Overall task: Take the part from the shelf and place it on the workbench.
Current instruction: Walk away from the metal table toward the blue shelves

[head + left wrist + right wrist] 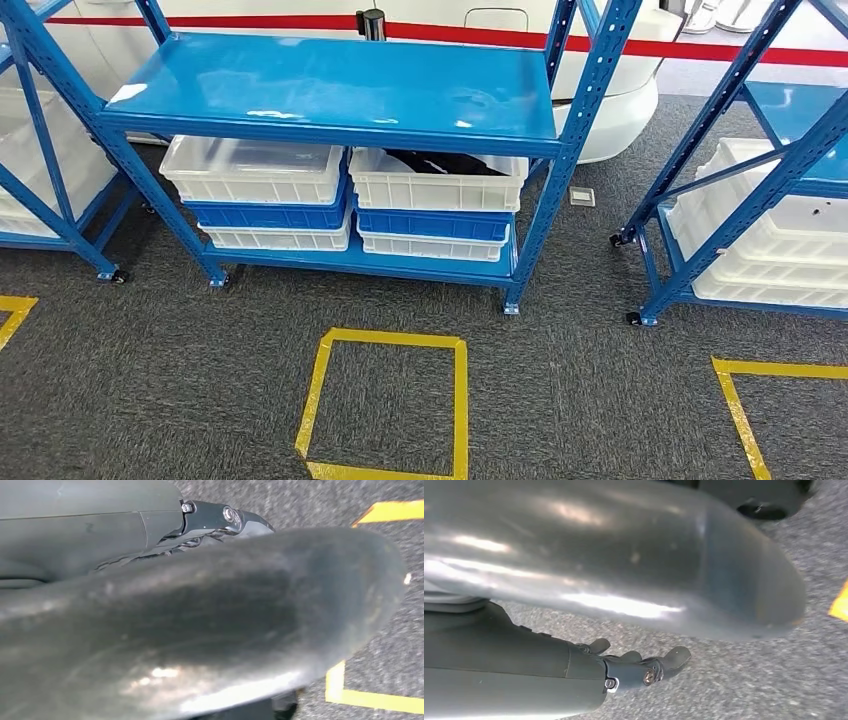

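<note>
Right hand (644, 667) hangs over grey carpet (734, 680), fingers loosely apart, holding nothing. Left hand (215, 520) is largely hidden by its thumb; its state cannot be determined. At upper centre of the head view, a dark object, possibly the part (432, 161), lies in the top white bin (435, 188) of the blue shelf (340, 85).

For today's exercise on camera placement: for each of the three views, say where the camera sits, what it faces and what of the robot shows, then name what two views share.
Head view: high on the body, facing forward and down at the blue shelf, its bins and a yellow tape square.
Left wrist view: behind the left robot hand, facing carpet.
Right wrist view: behind the right robot hand, facing carpet.
Shared: both wrist views show grey carpet and yellow tape.
</note>
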`<control>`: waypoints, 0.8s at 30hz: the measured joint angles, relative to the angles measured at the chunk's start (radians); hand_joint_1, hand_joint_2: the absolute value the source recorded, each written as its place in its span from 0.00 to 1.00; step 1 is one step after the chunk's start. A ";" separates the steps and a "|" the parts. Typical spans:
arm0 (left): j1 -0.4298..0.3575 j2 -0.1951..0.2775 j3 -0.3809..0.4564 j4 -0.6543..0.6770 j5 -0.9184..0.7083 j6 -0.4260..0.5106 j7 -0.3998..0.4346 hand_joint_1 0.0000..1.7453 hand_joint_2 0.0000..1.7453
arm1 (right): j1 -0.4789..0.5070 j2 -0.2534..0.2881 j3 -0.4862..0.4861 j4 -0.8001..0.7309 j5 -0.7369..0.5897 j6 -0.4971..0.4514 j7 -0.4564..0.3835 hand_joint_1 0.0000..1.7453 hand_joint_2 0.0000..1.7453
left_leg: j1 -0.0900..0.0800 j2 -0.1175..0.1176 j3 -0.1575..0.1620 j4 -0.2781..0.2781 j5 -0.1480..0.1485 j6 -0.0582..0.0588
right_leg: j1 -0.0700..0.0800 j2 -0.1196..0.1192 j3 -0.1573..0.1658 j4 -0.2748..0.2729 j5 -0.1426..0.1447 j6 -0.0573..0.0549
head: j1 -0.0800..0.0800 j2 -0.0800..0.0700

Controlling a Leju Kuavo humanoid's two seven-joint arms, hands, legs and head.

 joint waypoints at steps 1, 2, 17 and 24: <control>-0.001 -0.001 0.000 0.001 0.000 0.000 0.001 0.00 0.00 | -0.002 0.000 0.000 0.000 0.000 0.000 0.000 0.00 0.00 | -0.001 0.001 0.008 -0.022 0.006 0.006 | 0.002 0.001 -0.001 0.002 -0.006 0.007 | -0.001 0.000; -0.001 -0.002 0.000 0.002 0.000 0.000 0.001 0.00 0.00 | -0.003 -0.001 0.000 0.000 0.000 0.000 0.000 0.00 0.00 | -0.004 0.002 0.008 -0.022 -0.002 0.015 | 0.004 0.001 -0.003 0.002 -0.009 0.013 | -0.001 0.000; -0.004 -0.003 0.000 0.001 -0.003 0.005 0.003 0.00 0.00 | -0.003 -0.002 -0.001 0.000 0.003 0.000 0.000 0.00 0.00 | -0.016 -0.009 0.058 -0.030 -0.040 0.045 | 0.017 -0.008 -0.121 0.031 0.051 0.028 | 0.007 0.000; -0.004 -0.002 0.000 0.001 -0.005 0.007 0.006 0.00 0.00 | -0.002 -0.001 -0.002 0.000 0.003 0.002 0.000 0.00 0.00 | -0.014 -0.002 -0.030 0.161 -0.143 0.016 | 0.006 -0.006 -0.080 0.010 0.048 -0.020 | 0.005 0.000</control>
